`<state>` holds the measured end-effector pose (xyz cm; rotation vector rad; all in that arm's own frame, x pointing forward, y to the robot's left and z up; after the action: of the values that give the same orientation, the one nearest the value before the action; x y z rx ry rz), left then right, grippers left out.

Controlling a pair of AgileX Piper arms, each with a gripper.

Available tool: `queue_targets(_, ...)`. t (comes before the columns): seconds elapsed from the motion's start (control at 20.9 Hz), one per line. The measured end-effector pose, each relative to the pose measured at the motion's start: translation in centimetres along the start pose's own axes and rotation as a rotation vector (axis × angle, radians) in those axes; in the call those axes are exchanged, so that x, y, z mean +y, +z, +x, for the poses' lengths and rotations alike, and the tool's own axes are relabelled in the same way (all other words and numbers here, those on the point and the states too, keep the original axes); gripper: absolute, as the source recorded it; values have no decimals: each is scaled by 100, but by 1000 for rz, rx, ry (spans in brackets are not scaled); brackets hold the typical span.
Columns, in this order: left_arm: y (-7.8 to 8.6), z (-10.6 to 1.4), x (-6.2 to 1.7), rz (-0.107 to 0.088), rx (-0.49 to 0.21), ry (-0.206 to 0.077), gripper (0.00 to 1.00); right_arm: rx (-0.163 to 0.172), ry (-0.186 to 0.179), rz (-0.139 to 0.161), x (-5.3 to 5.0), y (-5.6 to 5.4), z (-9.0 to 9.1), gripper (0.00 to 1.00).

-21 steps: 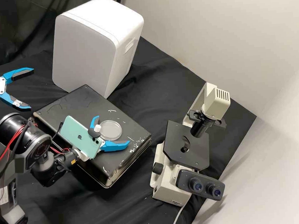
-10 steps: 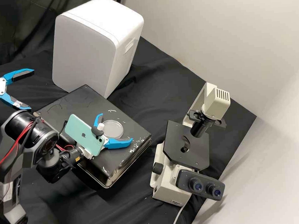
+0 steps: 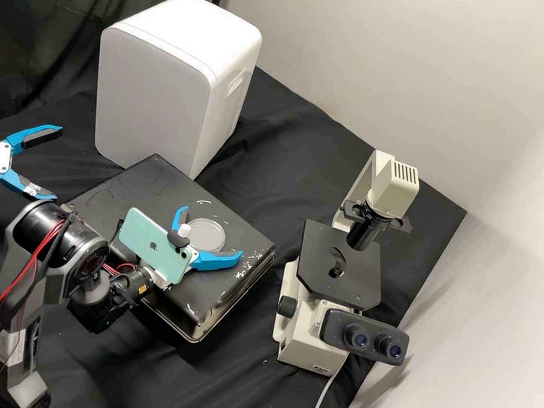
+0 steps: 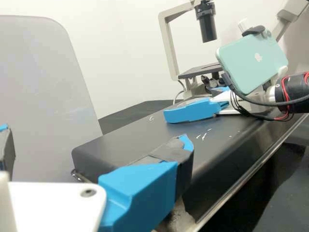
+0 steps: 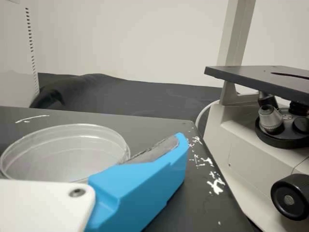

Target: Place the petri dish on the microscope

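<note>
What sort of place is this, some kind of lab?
Most likely a laboratory bench set up for robot trials: a microscope stands on the black bench, a clear petri dish lies on a black case, and a robot arm works beside it.

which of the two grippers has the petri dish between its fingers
The right gripper, the one carrying the mint-green phone: its open fingers flank the petri dish on the black box. The left gripper hangs open well away.

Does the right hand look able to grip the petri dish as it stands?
Probably yes: the right hand is open with a finger either side of the petri dish, flat on the black case, nothing between.
</note>
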<state>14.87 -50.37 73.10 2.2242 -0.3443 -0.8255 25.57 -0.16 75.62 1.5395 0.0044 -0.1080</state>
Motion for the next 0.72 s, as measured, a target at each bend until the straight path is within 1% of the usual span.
queue_targets(0.29,0,0,0,0,0,0,100,1,1,-1,-9,9,4,0)
queue_targets(0.58,0,0,0,0,0,0,100,-1,-1,12,-13,13,5,0)
queue_targets(0.72,0,0,0,0,0,0,100,-2,0,13,-12,14,5,0)
